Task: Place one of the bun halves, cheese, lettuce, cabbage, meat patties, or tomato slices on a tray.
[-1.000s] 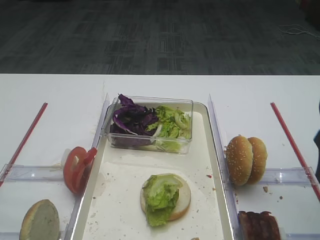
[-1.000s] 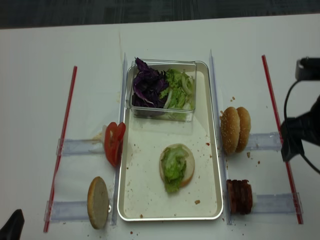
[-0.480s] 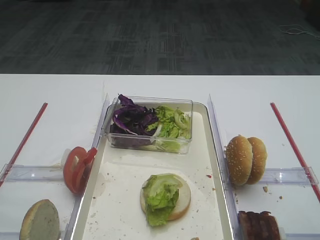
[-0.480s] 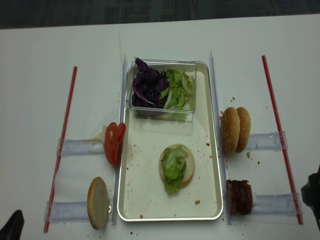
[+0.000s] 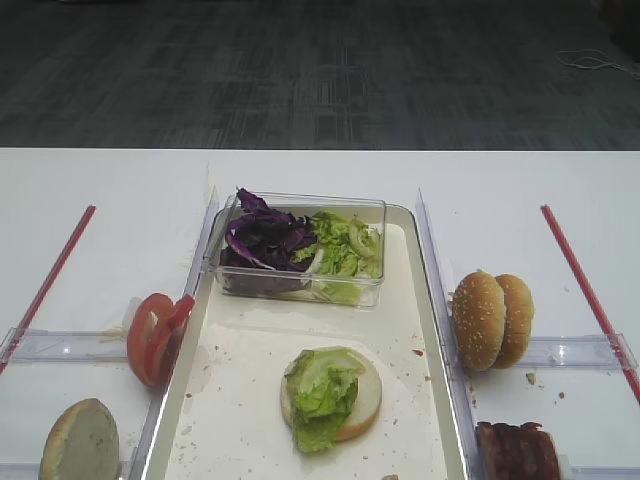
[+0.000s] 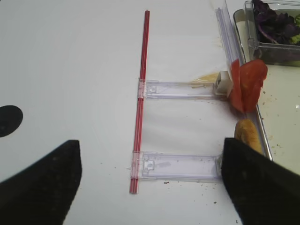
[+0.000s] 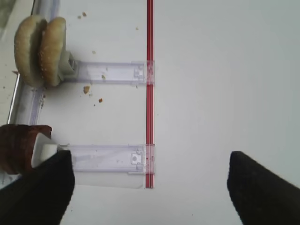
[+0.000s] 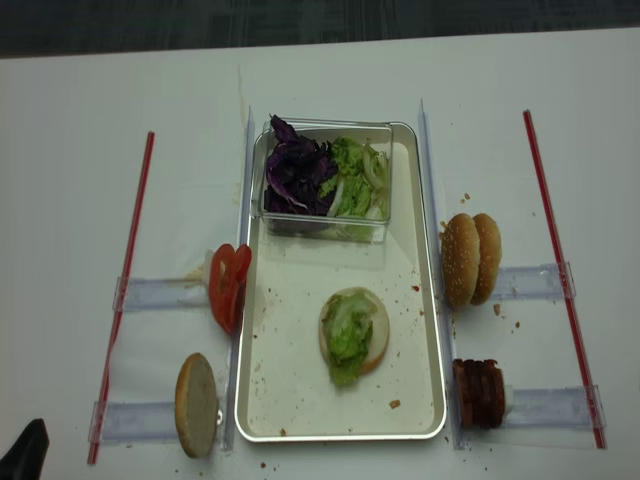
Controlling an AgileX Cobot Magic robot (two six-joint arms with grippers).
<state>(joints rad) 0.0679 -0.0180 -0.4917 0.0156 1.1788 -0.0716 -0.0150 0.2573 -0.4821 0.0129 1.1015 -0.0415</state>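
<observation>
Right gripper (image 7: 145,187) hung wide open and empty near the table's right edge; meat patties (image 7: 18,147) lay just off its left finger.

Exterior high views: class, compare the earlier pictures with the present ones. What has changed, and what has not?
The right arm, seen a second ago at the right edge, has withdrawn out of both overhead views. It took nothing along; its hand is open and empty. The bun half with lettuce on the tray, the tomato slices and meat patties stayed put.
</observation>
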